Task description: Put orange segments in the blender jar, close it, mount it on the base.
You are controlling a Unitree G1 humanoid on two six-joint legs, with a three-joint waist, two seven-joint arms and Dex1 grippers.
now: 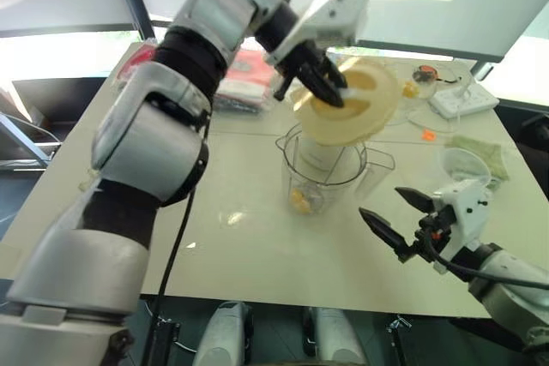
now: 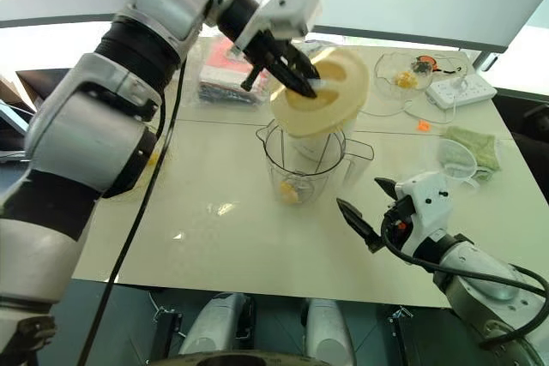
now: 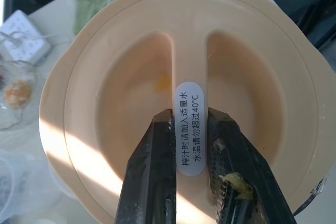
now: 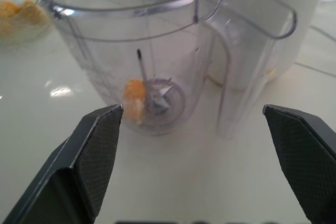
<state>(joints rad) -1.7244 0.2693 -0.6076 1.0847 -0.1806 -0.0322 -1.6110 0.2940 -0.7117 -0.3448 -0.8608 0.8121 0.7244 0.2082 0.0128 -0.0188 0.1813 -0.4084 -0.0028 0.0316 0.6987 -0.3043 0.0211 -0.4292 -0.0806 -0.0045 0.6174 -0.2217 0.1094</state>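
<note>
text: white sticker (image 3: 189, 128) on the grip bar of the pale yellow lid (image 3: 126, 77) | script: Chinese, two lines | reads: 榨汁时请加入适量水 / 水温请勿超过40°C | other readable text: none

Bare bench (image 1: 257, 246) lies open before the blender jar (image 1: 322, 173); a yellow lid (image 1: 347, 102) hangs over its mouth.
</note>
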